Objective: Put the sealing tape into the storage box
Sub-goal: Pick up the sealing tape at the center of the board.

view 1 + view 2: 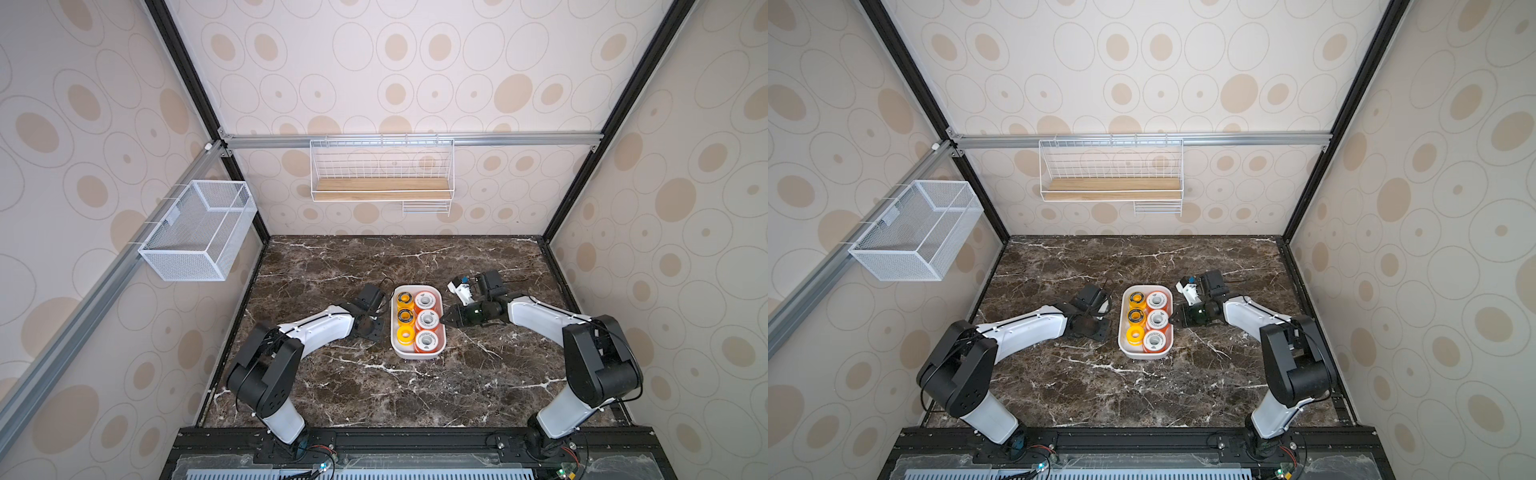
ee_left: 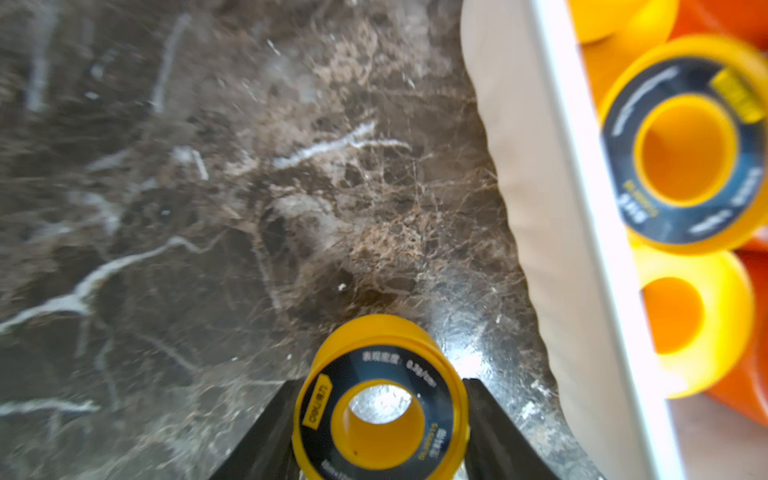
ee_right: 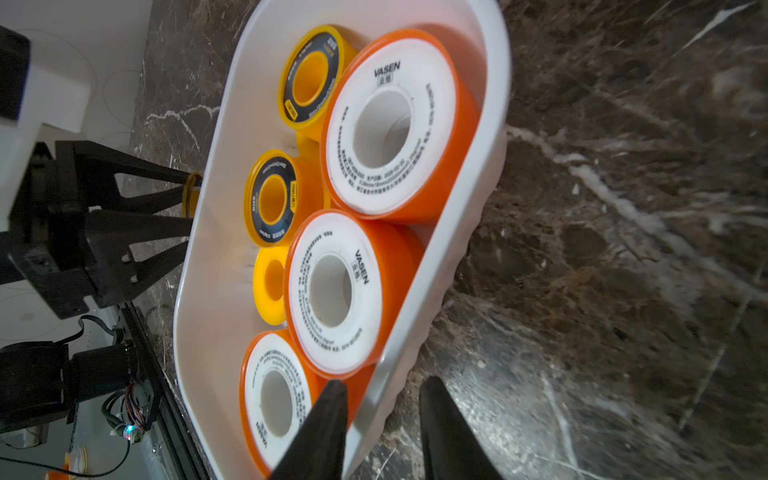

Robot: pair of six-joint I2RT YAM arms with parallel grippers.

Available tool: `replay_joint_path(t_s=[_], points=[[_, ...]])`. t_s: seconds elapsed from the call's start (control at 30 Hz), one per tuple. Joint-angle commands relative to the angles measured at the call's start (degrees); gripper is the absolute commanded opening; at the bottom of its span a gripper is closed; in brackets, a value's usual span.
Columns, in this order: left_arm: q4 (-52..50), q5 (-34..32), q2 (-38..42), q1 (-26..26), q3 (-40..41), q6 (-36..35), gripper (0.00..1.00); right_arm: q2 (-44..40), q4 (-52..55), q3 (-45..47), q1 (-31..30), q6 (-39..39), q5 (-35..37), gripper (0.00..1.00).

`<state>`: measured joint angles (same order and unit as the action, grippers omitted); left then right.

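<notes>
**Left gripper clasps 1 ringed spool beside the part-filled storage box**

On the dark marble table (image 1: 353, 395) the white storage box (image 1: 417, 356) sits between the 2 arms, its long side running near to far. At its near end lie a plain yellow spool (image 1: 406, 335) and an orange spool (image 1: 426, 341) with a white label face. Beyond them, 2 ringed yellow spools (image 1: 404, 316) continue the left row and 2 more orange ones the right row. That makes 6 rolls of sealing tape (image 1: 1157, 320) on top, with others partly visible beneath.

Just outside the box's left wall, the left gripper (image 2: 379, 381) has its black fingers against both sides of the held spool (image 2: 386, 361), yellow with a dark ringed face. Whether that spool rests on the marble cannot be told.

At the right wall, the right gripper (image 1: 444, 319) straddles the rim, with 1 finger (image 3: 324, 424) inside over an orange roll and the other outside. Whether it pinches the wall cannot be told.

Farther off, a mesh basket (image 1: 195, 232) hangs on the left wall and a wire rack (image 1: 381, 189) on the far wall.
</notes>
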<state>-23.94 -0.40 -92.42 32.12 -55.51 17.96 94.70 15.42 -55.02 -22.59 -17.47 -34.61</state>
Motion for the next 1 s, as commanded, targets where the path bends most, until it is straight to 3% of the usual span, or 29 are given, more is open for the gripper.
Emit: replay_joint_path(t_s=[0.0, 0.37, 0.97], points=[[-3.1, -1.3, 3.7, -0.2, -2.3, 1.2, 0.57, 0.4, 0.9, -1.3, -0.4, -0.3, -0.1, 0.35], [-3.8, 2.5, 10.1, 3.6, -3.9, 5.9, 0.58, 0.3, 0.6, -1.2, -0.5, -0.6, -0.3, 0.35], [-6.4, 2.1, 5.9, 10.6, -10.3, 3.6, 0.58, 0.0, 1.1, -1.3, -0.7, -0.5, -0.3, 0.35]])
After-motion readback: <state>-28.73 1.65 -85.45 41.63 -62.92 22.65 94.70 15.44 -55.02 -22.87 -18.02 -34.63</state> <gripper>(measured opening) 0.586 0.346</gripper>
